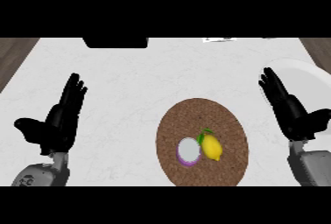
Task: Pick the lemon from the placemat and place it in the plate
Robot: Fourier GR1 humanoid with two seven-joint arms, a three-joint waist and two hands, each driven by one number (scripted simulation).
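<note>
A yellow lemon (212,148) with a green leaf lies on the round brown placemat (202,120), in its lower half. Touching its left side is a small purple container with a flat, pale top. A white plate (309,78) sits at the right edge of the counter, partly hidden behind my right hand (289,110). That hand is open with straight fingers pointing up, to the right of the placemat. My left hand (58,118) is open too, fingers up, well to the left of the placemat. Neither hand touches anything.
A dark object (115,42) sits at the counter's far edge, and a small white item (220,39) lies farther right along it. Wooden floor shows beyond the counter's left (13,57) and right corners.
</note>
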